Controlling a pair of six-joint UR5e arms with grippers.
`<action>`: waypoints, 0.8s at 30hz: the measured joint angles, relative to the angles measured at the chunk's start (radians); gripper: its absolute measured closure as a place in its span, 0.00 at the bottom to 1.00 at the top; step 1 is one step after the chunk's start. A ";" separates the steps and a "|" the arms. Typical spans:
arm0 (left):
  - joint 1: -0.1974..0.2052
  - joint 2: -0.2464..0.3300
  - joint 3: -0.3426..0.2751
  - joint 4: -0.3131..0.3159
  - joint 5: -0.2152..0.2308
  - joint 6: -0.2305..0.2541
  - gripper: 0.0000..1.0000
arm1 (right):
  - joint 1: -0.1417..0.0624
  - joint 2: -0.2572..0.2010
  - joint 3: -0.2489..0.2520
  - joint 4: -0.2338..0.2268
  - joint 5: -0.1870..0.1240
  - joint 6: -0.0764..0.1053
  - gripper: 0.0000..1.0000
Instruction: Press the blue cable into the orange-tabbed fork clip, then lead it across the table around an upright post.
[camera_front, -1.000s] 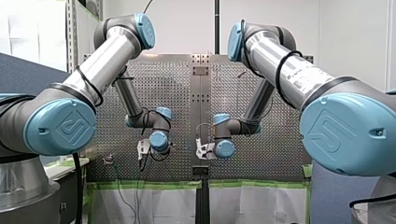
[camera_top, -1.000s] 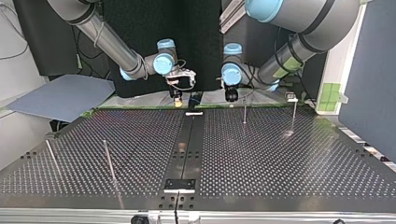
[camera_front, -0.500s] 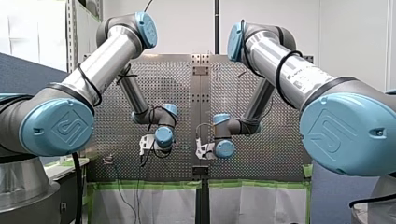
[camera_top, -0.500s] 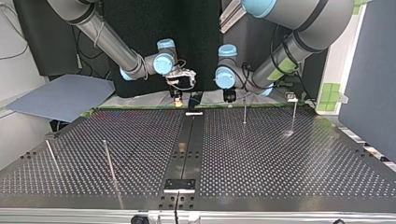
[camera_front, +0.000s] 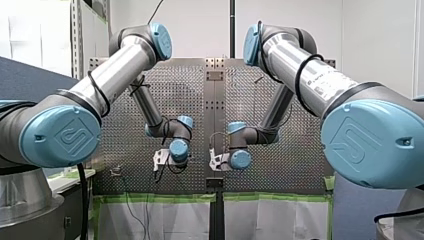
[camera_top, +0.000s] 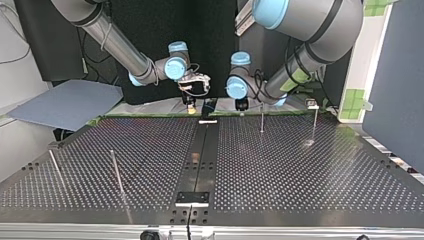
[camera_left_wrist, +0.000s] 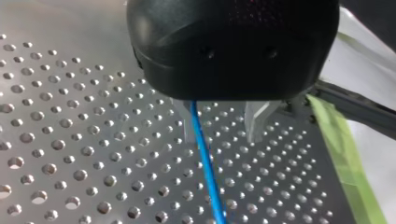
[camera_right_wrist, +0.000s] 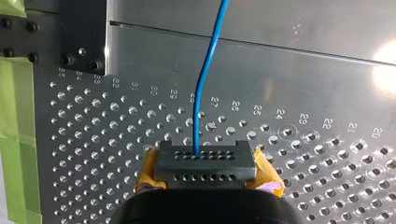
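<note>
The blue cable (camera_right_wrist: 201, 93) comes out of a black block held between my right gripper's yellow pads (camera_right_wrist: 148, 170), and runs straight toward 12 o'clock over the tabletop (camera_right_wrist: 303, 154). In the left wrist view it lies against one finger (camera_left_wrist: 187, 133) of my open left gripper (camera_left_wrist: 222, 137), heading to 6 o'clock. Farther off in the top view, what I take for the clip (camera_top: 312, 103) sits near 3 o'clock from that gripper, so my left arm looks nearer.
</note>
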 joint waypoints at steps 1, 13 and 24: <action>0.000 -0.001 0.002 0.001 -0.001 -0.004 0.45 | 0.000 0.000 0.000 0.000 0.000 0.000 1.00; -0.006 -0.003 0.007 0.007 -0.016 -0.021 1.00 | -0.002 0.000 0.000 0.001 0.000 -0.001 1.00; -0.018 -0.002 0.007 0.004 -0.046 -0.029 1.00 | -0.007 0.000 0.000 0.003 0.000 -0.001 1.00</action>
